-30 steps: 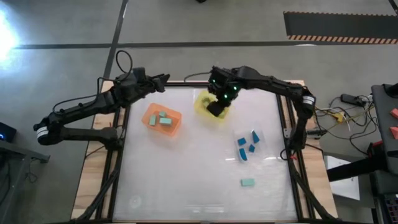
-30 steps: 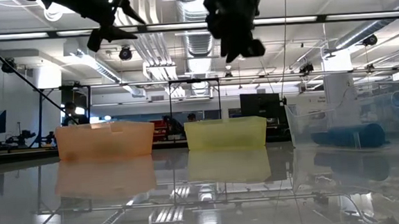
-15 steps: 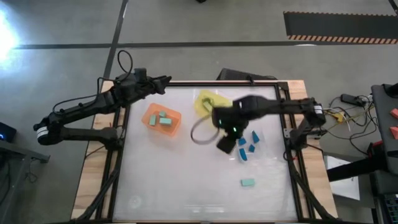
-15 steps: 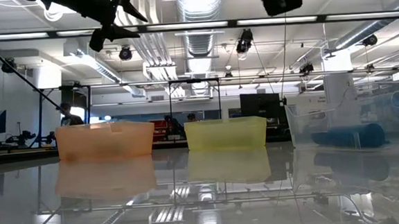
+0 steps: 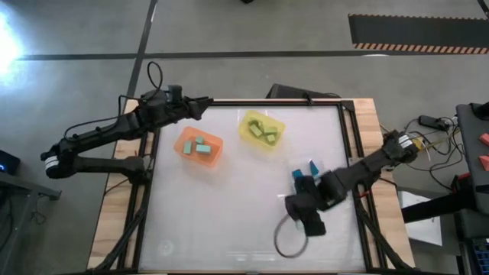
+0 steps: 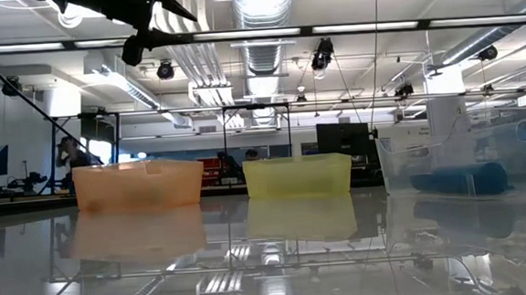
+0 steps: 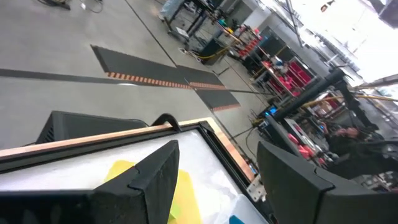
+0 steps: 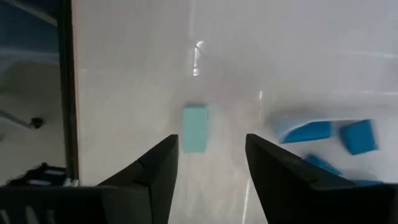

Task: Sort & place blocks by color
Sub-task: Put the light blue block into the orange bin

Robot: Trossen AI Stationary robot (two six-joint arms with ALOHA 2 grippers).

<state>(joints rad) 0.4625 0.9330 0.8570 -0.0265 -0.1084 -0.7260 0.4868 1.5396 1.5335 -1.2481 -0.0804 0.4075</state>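
One mint block [image 8: 195,127] lies flat on the white table, alone, near the right front. My right gripper [image 8: 208,177] hovers above it, pointing steeply down, open, with the block ahead of the gap; in the high view this gripper [image 5: 310,221] hides the block. Blue blocks [image 8: 311,132] lie in the clear tray [image 5: 312,169]. Mint blocks [image 5: 201,146] lie in the orange tray [image 5: 183,143], and yellow-green blocks [image 5: 264,131] in the yellow tray [image 5: 248,125]. My left gripper [image 7: 217,186] waits open over the table's far left corner, nothing between its fingers.
The three trays stand in a row across the table's far half; in the low view they are the orange tray [image 6: 137,185], the yellow tray [image 6: 298,176] and the clear tray [image 6: 465,167]. A dark frame [image 5: 359,153] borders the table. Bare white surface lies at the near left.
My right gripper has swung from above the yellow tray toward the table's near right, past the clear tray, and now stands over the lone mint block. The yellow tray, covered by it before, shows its blocks. My left arm has kept its place.
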